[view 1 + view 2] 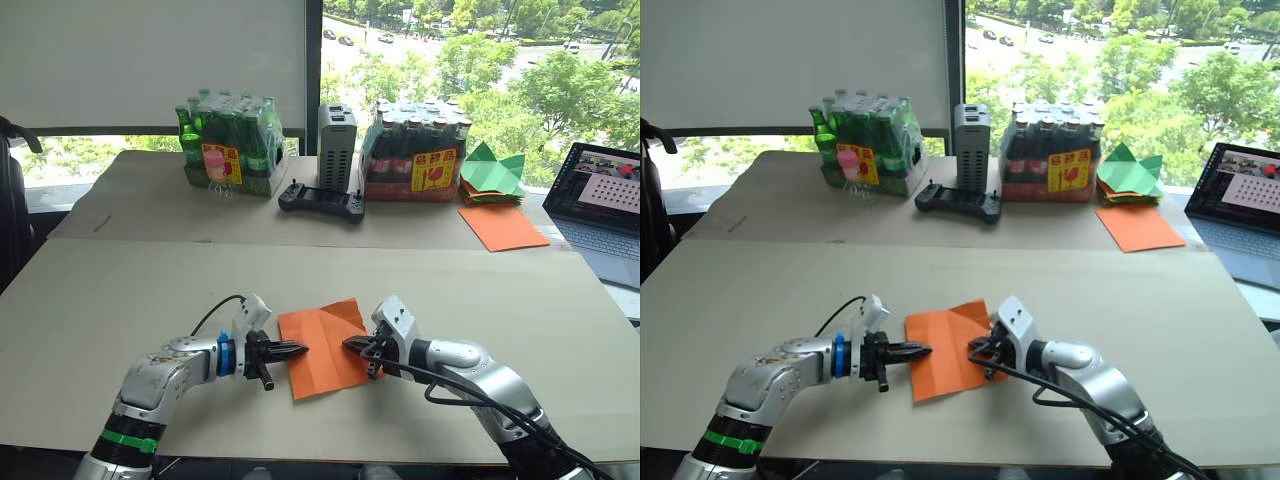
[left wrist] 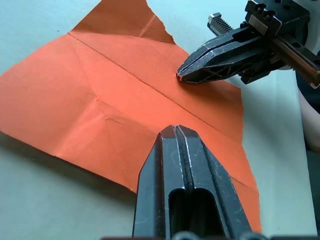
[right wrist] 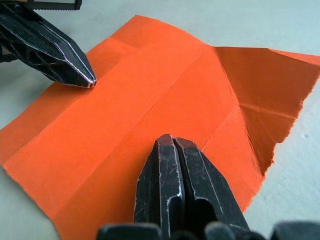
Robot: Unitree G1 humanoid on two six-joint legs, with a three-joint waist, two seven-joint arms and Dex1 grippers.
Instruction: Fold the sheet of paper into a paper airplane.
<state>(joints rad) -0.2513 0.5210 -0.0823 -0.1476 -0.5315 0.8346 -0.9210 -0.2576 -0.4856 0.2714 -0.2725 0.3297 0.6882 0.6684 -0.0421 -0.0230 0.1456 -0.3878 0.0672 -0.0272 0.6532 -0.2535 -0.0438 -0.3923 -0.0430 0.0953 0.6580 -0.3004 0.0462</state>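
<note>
The sheet of paper [image 1: 322,350] lies on the near table, bright orange, creased down its length, with one far corner folded up [image 3: 265,95]. My left gripper [image 1: 300,350] is shut, its tip pressing on the sheet's left edge. From the right, my right gripper [image 1: 350,344] is also shut, its tip resting on the sheet's right part. In the left wrist view my own shut fingers [image 2: 182,165] sit over the paper [image 2: 100,100], facing the right gripper [image 2: 187,75]. The right wrist view has the paper [image 3: 150,100] under my fingers [image 3: 172,170] and the left gripper [image 3: 87,80] opposite.
At the back stand a pack of green bottles [image 1: 228,145], a pack of dark bottles [image 1: 417,150], a grey box [image 1: 337,145] and a black controller [image 1: 321,201]. Green paper shapes [image 1: 492,172] and a larger orange sheet [image 1: 502,227] lie back right, by a laptop [image 1: 605,205].
</note>
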